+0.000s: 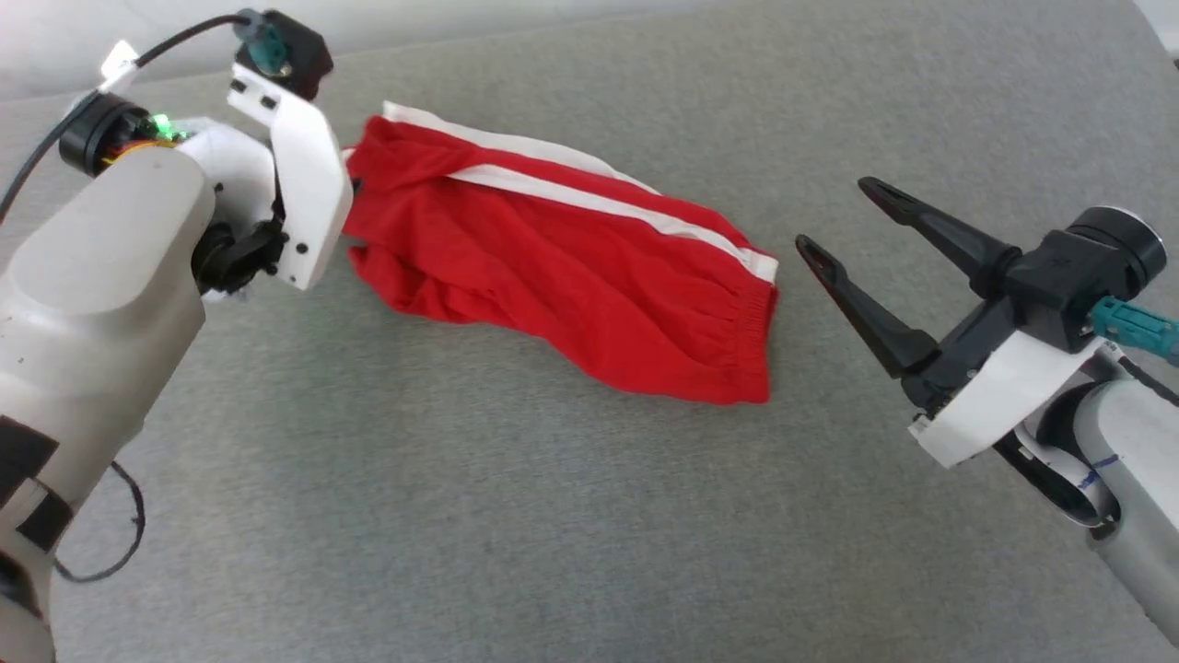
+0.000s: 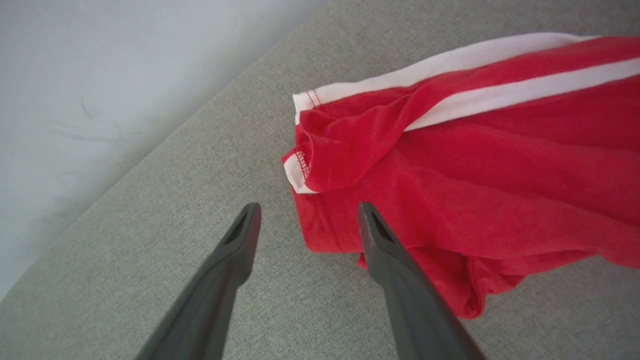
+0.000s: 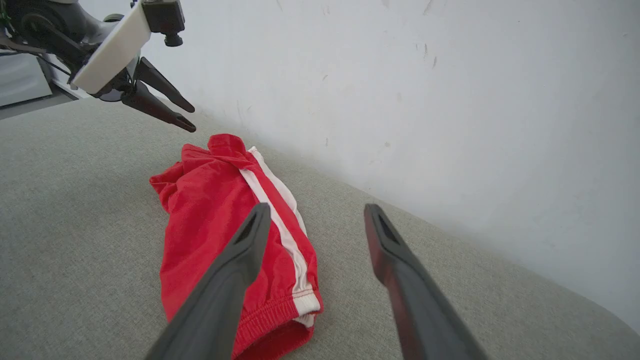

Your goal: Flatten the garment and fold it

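Note:
The garment [image 1: 571, 267], red shorts with white bands along the far edge, lies rumpled and doubled over on the grey table [image 1: 461, 516]. Its elastic waistband points toward my right gripper [image 1: 834, 216], which hovers open a short way off its right end, holding nothing. In the right wrist view the right gripper [image 3: 317, 207] stands above the waistband end of the garment [image 3: 210, 225]. My left gripper [image 2: 308, 207] is open over the hem end of the garment [image 2: 475, 175], gripping no cloth. The left gripper [image 3: 191, 119] hangs above that far end. The left wrist bracket [image 1: 295, 184] hides its fingers in the head view.
A pale wall [image 3: 425, 100] runs along the table's far edge [image 2: 200, 107], close behind the garment. Grey cloth surface spreads in front of the garment and to its right. A dark cable [image 1: 129, 543] hangs by my left arm.

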Robot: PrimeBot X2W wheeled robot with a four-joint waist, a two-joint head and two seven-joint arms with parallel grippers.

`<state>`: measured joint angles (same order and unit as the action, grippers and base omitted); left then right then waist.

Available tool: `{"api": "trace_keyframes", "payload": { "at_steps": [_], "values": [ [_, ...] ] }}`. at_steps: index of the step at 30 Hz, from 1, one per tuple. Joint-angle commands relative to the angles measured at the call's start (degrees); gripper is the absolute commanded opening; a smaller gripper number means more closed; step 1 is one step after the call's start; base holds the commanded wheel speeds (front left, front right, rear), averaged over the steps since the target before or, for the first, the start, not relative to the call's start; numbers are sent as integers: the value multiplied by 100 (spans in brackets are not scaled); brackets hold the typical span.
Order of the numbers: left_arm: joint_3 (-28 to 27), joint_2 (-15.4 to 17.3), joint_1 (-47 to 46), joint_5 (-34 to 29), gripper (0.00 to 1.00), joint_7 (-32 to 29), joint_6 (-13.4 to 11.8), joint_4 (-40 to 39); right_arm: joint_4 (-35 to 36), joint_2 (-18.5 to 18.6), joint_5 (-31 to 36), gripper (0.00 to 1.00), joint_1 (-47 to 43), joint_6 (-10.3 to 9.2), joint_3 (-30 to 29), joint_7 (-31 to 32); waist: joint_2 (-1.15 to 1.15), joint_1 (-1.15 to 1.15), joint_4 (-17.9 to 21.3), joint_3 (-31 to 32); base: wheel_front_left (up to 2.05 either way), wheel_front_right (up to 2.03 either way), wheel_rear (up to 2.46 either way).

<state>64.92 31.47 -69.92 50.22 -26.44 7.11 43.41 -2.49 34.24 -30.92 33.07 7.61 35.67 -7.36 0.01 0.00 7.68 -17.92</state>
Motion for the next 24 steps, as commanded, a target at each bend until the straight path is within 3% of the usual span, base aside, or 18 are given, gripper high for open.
{"api": "trace_keyframes", "payload": {
  "at_steps": [1, 9, 17, 19, 24],
  "values": [
    [118, 37, -65, 142, 100, -204, 37, -31, 37, -66, 53, 100, -85, -12, -33, 45, -1, 0, 181, -156, 0, 0, 0],
    [596, 158, 62, 348, 100, -767, 37, 51, -14, -264, 79, 100, -17, -12, 12, 29, -1, 0, 486, -380, 0, 0, 0],
    [799, 250, 373, 494, 100, -1480, 37, -335, -150, -287, 31, 100, 81, -12, 118, 23, -1, 0, 502, -451, 0, 0, 0],
    [816, 314, 398, 498, 0, -1556, 37, -454, -167, -277, 26, 100, 145, -12, 125, 19, -1, 0, 471, -442, 0, 0, 0],
    [826, 341, 346, 511, 0, -1239, 37, -507, -151, -126, 29, 100, 387, -12, 231, 156, -1, 0, 341, -283, 0, 0, 0]
  ]
}}
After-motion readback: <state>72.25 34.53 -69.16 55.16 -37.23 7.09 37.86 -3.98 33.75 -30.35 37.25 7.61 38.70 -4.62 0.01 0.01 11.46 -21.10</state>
